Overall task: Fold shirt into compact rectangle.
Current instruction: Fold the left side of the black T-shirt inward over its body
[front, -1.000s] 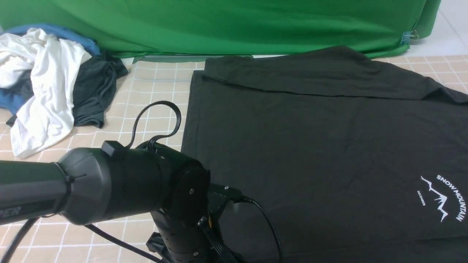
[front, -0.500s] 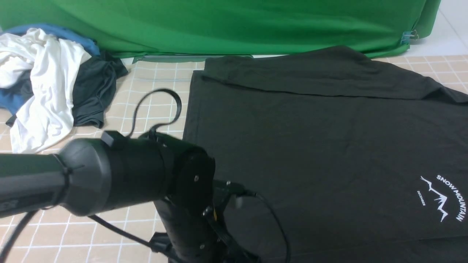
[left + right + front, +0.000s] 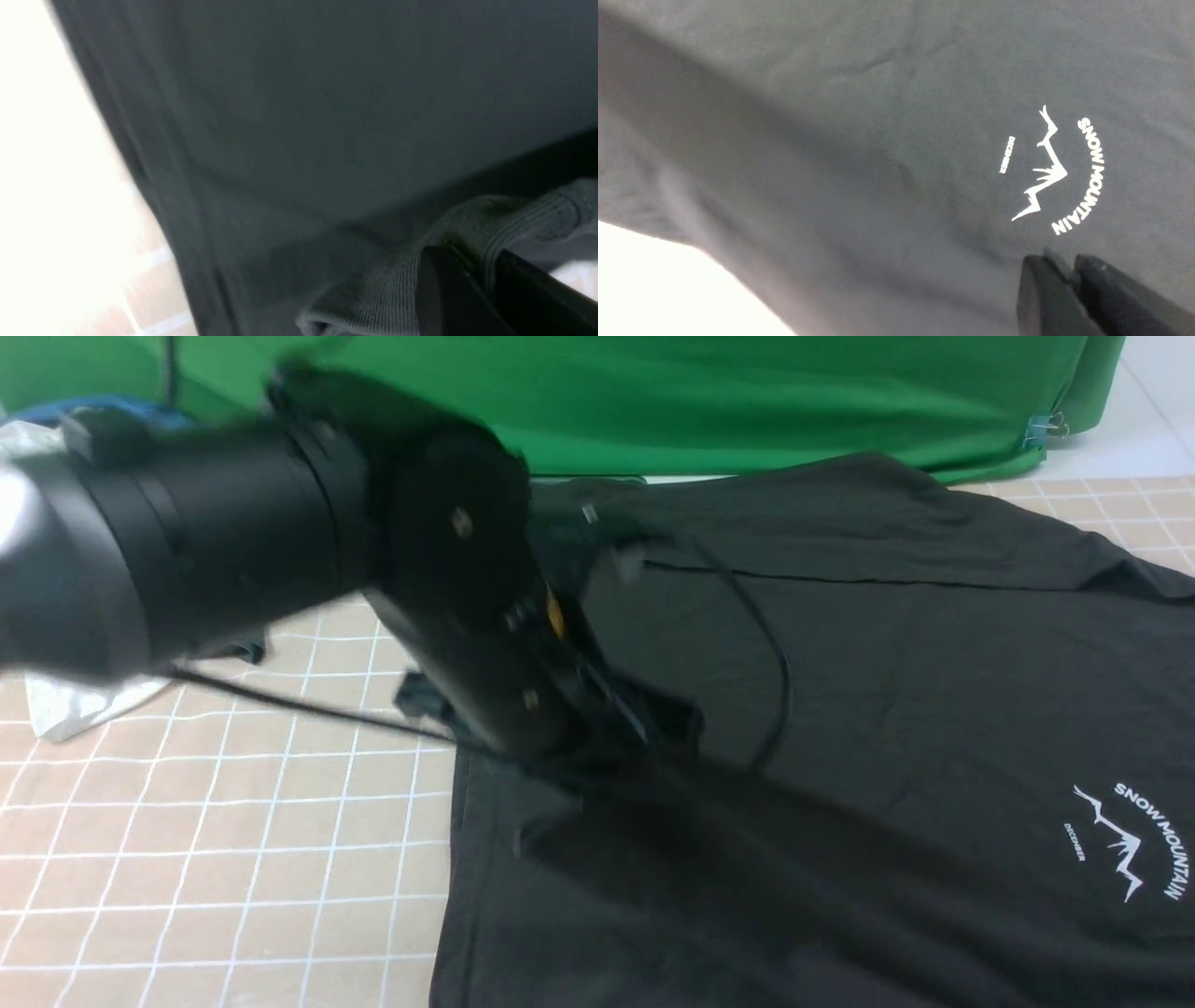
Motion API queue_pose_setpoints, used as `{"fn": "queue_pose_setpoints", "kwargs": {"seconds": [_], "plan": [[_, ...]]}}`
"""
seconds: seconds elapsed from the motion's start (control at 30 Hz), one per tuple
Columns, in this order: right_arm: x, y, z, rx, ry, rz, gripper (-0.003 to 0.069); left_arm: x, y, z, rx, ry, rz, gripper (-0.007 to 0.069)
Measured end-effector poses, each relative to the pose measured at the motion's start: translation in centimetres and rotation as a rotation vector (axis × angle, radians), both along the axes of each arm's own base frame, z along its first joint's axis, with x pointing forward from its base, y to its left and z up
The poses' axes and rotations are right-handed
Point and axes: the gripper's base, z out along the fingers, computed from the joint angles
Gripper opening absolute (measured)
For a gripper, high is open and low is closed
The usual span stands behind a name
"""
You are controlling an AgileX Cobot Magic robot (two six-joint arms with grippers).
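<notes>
The black shirt (image 3: 887, 663) lies spread over the right of the table, its white mountain logo (image 3: 1130, 840) near the right edge. My left gripper (image 3: 644, 737) is blurred in the front view and lifts a taut ridge of the cloth off the table. The left wrist view shows this left gripper (image 3: 472, 261) shut on a ribbed edge of the shirt (image 3: 327, 116). My right gripper (image 3: 1064, 266) does not show in the front view. In the right wrist view it hangs high over the shirt (image 3: 831, 116) beside the logo (image 3: 1050, 172), jaws almost together, nothing between them.
My left arm (image 3: 233, 551) hides most of the clothes pile at the back left; a white garment corner (image 3: 84, 705) and some blue cloth (image 3: 112, 406) show. A green backdrop (image 3: 747, 401) closes off the far side. The checked tablecloth (image 3: 233, 849) lies bare at the front left.
My left arm has risen from the front edge towards the back, drawing the gripped shirt edge up with it. The rest of the shirt lies as before.
</notes>
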Motion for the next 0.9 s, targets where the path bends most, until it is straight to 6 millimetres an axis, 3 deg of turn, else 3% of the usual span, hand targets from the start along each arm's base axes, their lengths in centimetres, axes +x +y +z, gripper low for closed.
{"fn": "queue_pose_setpoints", "kwargs": {"seconds": [0.13, 0.3, 0.57, 0.9], "plan": [[0.0, 0.0, 0.0, 0.001, 0.0, -0.001, 0.0115, 2.2, 2.3, 0.9, -0.037, -0.025, 0.101, 0.0026], [0.0, 0.0, 0.0, 0.002, -0.004, -0.003, 0.0124, 4.1, 4.2, 0.1, -0.053, -0.003, 0.171, 0.0026], [0.1, 0.0, 0.0, 0.003, -0.008, -0.004, 0.0132, 7.0, 3.1, -3.9, -0.048, -0.006, 0.173, 0.0026], [0.1, 0.0, 0.0, 0.011, -0.006, -0.017, 0.0148, 9.0, 2.7, -8.3, 0.03, 0.002, 0.169, 0.0037]]}}
